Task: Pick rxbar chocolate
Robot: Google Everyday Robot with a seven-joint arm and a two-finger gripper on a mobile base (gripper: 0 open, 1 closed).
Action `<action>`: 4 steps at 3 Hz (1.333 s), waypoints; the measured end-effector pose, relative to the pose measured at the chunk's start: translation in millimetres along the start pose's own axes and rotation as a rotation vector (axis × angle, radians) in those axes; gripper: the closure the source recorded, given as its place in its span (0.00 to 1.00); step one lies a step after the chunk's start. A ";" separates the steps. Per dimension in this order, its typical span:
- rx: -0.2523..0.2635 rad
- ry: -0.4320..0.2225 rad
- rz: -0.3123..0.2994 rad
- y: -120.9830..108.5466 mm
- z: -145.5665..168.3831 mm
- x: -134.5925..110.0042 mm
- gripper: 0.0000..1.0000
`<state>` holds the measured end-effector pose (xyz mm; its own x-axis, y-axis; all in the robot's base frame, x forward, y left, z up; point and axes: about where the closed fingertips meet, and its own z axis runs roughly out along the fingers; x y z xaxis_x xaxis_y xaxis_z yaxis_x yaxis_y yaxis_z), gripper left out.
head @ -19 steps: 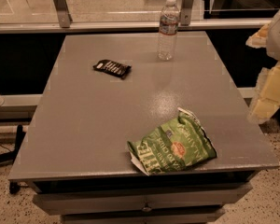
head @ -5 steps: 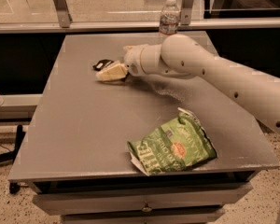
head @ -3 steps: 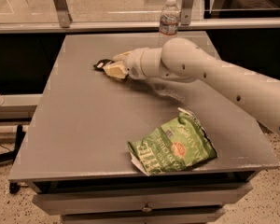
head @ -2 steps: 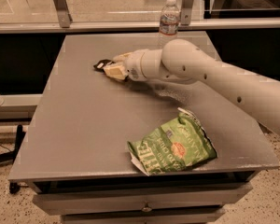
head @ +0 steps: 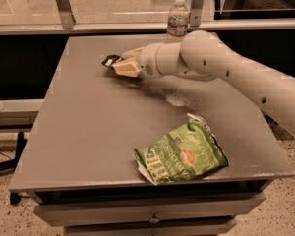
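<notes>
Dark brown, the rxbar chocolate (head: 109, 60) is pinched between the cream fingers (head: 127, 69) of the gripper (head: 117, 63), and only its left end pokes out past the fingertips, down and left of the water bottle (head: 177, 18). The gripper hides most of the bar, so its lettering is unreadable, and I cannot tell whether it touches the grey table (head: 88, 132). The white arm (head: 236, 73) is cut off at the right edge, and a green chip bag (head: 182, 154) lies well below the bottle.
</notes>
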<state>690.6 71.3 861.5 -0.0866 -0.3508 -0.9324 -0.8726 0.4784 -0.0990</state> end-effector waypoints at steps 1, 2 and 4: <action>0.011 -0.063 -0.024 -15.4 -28.8 -31.4 1.00; -0.002 -0.146 -0.010 -25.9 -66.1 -52.5 1.00; -0.033 -0.238 0.043 -26.1 -112.5 -60.6 1.00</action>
